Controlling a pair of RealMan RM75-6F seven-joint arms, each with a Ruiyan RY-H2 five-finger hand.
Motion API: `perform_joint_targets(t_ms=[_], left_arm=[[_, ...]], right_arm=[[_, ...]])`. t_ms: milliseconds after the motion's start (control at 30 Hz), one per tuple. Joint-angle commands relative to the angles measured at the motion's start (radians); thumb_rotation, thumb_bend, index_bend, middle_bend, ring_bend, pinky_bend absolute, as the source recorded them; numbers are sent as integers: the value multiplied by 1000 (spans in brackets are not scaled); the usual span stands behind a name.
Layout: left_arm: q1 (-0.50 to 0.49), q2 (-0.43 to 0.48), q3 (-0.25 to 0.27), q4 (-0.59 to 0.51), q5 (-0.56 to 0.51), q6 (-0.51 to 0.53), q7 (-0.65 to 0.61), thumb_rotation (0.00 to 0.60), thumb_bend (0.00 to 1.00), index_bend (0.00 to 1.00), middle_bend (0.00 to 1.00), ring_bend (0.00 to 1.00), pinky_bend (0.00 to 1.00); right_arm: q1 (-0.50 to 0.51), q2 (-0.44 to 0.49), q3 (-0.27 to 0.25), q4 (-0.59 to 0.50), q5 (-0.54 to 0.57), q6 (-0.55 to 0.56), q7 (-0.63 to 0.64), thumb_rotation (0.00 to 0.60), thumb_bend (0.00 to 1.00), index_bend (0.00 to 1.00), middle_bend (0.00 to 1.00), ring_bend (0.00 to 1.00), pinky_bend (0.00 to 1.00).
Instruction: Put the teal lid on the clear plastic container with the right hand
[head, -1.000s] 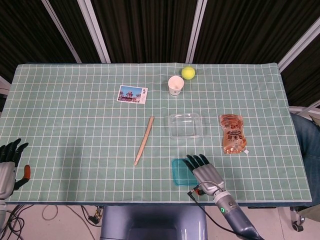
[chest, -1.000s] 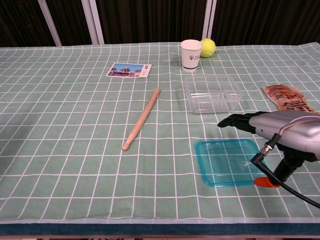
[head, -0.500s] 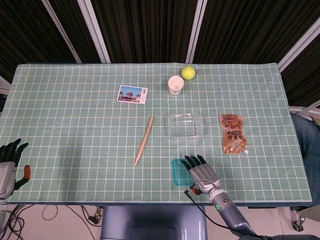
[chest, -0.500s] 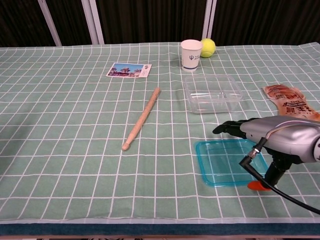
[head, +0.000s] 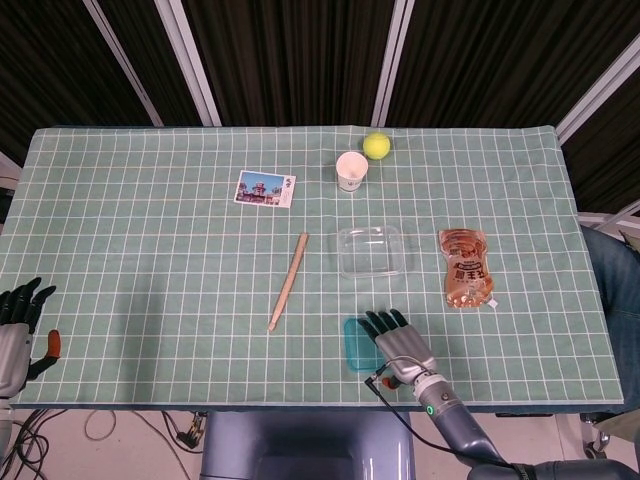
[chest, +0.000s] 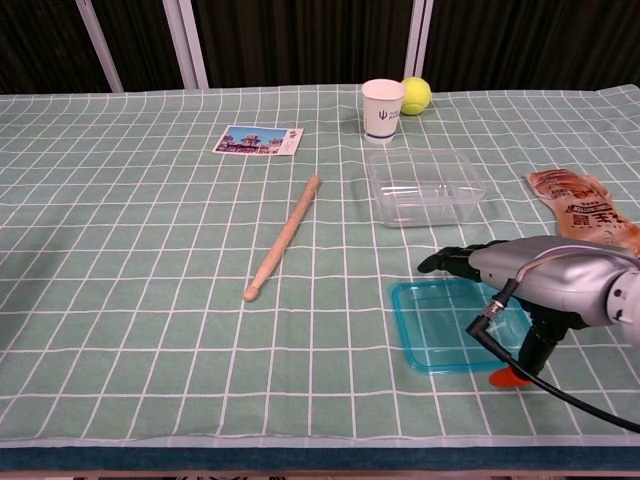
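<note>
Right hand (chest: 530, 280) over teal lid (chest: 440, 325), contact unclear; clear plastic container (chest: 424, 187) beyond.

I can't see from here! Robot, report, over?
Right hand over flat teal lid, no grip. Clear plastic container uncovered. Left hand idle. Nothing between them.

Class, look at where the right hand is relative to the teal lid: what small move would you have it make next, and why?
Probably lower the right hand and close its fingers on the teal lid's right edge. The hand sits over the lid, which lies flat on the cloth and does not look gripped yet, while the clear plastic container stands open just beyond it.
</note>
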Motion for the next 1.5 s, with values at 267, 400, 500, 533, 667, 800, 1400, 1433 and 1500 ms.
perform_joint_targets(t_ms=[267, 400, 500, 533, 667, 800, 1400, 1433, 1500], left_arm=[[0, 2, 0, -2, -4, -3, -1, 600, 568, 115, 0, 0, 0], [-1, 3, 0, -3, -6, -4, 0, 600, 568, 115, 0, 0, 0], [-1, 3, 0, -3, -8, -5, 0, 600, 568, 115, 0, 0, 0], [-1, 3, 0, -3, -7, -5, 0, 600, 568, 115, 0, 0, 0], [0, 3, 0, -2, -7, -3, -2, 600, 568, 116, 0, 0, 0], [0, 4, -1, -1, -8, -3, -3, 600, 568, 116, 0, 0, 0], [0, 4, -1, -1, -9, -2, -3, 600, 568, 116, 0, 0, 0], [0, 4, 0, -1, -8, -2, -3, 600, 568, 116, 0, 0, 0], [0, 4, 0, -1, -8, -2, -3, 600, 568, 116, 0, 0, 0]], right_arm=[[29, -18, 1, 14, 36, 6, 0, 600, 212, 0, 1, 0, 0], [49, -16, 3, 5, 66, -1, -9, 600, 213, 0, 0, 0, 0], [64, -17, 3, 5, 84, -2, -16, 600, 213, 0, 1, 0, 0], [67, -18, 3, 6, 88, -1, -18, 600, 212, 0, 0, 0, 0], [81, -26, 7, 19, 108, 1, -15, 600, 213, 0, 1, 0, 0], [89, -32, 7, 31, 117, 6, -7, 600, 212, 0, 11, 0, 0], [104, -42, -10, 57, 114, 13, 30, 600, 212, 0, 118, 0, 0], [104, -42, -10, 57, 113, 14, 31, 600, 212, 0, 122, 0, 0], [105, -45, -11, 59, 110, 20, 31, 600, 212, 0, 132, 0, 0]])
